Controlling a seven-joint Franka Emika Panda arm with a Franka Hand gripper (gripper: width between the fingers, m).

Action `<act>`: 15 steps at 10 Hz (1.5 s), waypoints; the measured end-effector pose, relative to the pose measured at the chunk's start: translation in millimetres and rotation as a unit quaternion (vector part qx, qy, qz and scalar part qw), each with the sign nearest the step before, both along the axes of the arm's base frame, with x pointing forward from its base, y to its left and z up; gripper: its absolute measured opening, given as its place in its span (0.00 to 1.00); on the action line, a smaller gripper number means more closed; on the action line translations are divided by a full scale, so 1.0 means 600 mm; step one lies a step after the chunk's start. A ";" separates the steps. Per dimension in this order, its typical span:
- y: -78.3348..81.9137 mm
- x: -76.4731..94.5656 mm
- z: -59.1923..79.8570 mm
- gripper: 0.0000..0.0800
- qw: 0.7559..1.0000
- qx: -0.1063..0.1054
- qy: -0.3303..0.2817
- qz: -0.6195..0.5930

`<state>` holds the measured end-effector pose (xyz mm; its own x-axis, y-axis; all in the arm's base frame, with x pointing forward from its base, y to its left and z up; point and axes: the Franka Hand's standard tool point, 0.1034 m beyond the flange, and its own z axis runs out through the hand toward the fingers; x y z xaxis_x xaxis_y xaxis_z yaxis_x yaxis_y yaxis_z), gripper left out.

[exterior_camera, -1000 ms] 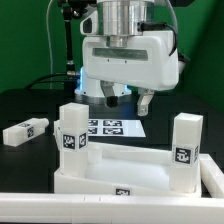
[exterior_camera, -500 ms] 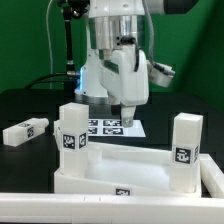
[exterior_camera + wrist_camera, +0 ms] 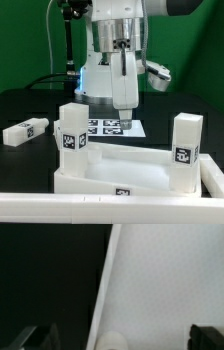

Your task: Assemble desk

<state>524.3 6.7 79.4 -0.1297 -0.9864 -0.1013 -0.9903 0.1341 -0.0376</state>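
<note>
In the exterior view the desk tabletop (image 3: 130,160) fills the foreground. Two legs (image 3: 72,140) (image 3: 185,142) stand upright at its near corners, and a loose leg (image 3: 25,130) lies on the black table (image 3: 30,105) at the exterior view's left. The marker board (image 3: 103,126) is partly hidden. The gripper (image 3: 126,104) hangs straight down, edge-on, above that board.

In the wrist view the gripper (image 3: 122,335) has dark fingertips (image 3: 40,336) spread wide and holding nothing. Below is a blurred white surface beside black, which I cannot identify.

White legs (image 3: 76,120) carry black-and-white square tags (image 3: 68,141), and the table (image 3: 40,104) is black.
</note>
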 end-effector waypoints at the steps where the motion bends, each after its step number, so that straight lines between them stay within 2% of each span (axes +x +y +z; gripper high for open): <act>1: 0.001 -0.001 -0.004 0.81 1.000 0.004 0.003 -0.026; 2: -0.001 -0.004 -0.014 0.81 0.998 0.007 0.010 -0.060; 6: -0.007 -0.013 -0.057 0.81 0.997 0.001 0.029 -0.065; 9: -0.011 -0.026 -0.106 0.81 0.997 -0.013 0.046 -0.061; 10: -0.008 -0.026 -0.116 0.81 0.997 -0.015 0.050 -0.057; 12: -0.003 -0.028 -0.121 0.81 0.997 -0.017 0.052 -0.053; 14: -0.004 -0.027 -0.119 0.50 0.997 -0.017 0.050 -0.049; 15: -0.004 -0.027 -0.119 0.50 0.997 -0.017 0.050 -0.047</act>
<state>508.3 4.2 8.1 -0.2298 -0.9719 -0.0507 -0.9723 0.2270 0.0552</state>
